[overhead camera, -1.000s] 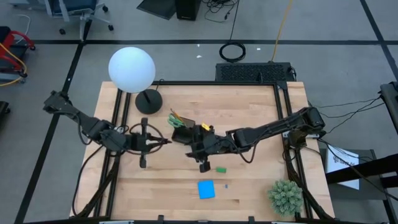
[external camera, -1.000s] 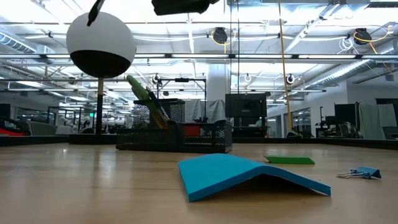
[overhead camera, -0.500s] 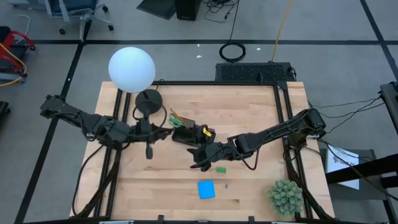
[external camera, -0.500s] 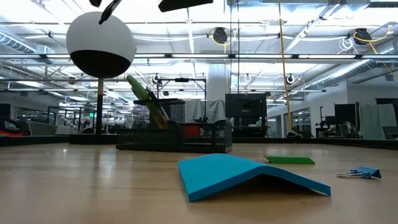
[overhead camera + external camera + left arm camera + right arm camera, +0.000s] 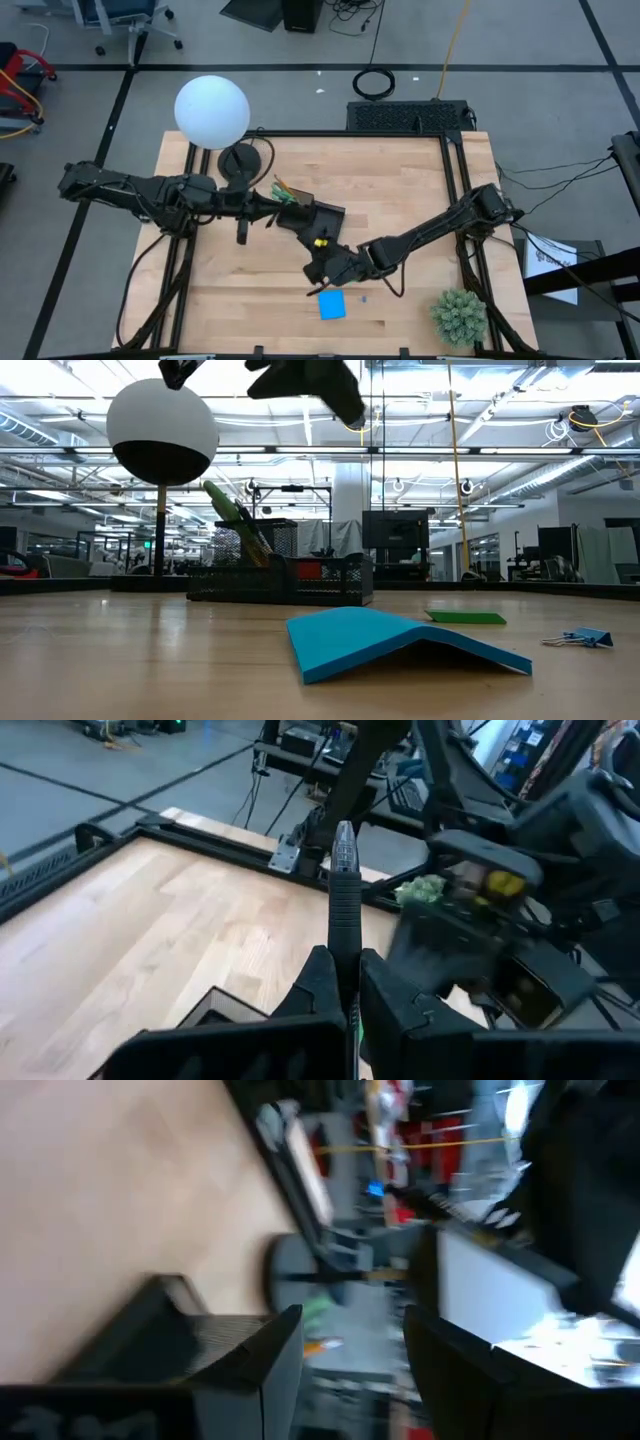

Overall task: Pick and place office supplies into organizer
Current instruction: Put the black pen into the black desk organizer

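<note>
Carrying a dark pen (image 5: 343, 880) toward the organizer (image 5: 305, 214) looks to be the step in hand; the left end effector (image 5: 262, 206) is clamped shut on that pen, which sticks out past its fingertips, and it hangs just beside the organizer's near edge; the organizer sits at the middle of the desk (image 5: 400, 190), already holding the green-handled scissors (image 5: 232, 516) and pencils upright in its taller compartment; the next move, as I judge it, calls for passing the pen to the right end effector and letting go; the crowding of two arms at one spot could spoil it. The right end effector (image 5: 316, 272) hovers near the blue sticky-note pad (image 5: 331, 304), its fingers parted about halfway with nothing between them; its own next move seems to be closing on the pen that the left one holds.

Counted: one pen in view; one pad; one small green eraser (image 5: 466, 618), flat on the desk; one blue binder clip (image 5: 577, 637) beside it; one organizer; one globe lamp (image 5: 212, 111); one potted plant (image 5: 459, 315) at the desk's corner.
</note>
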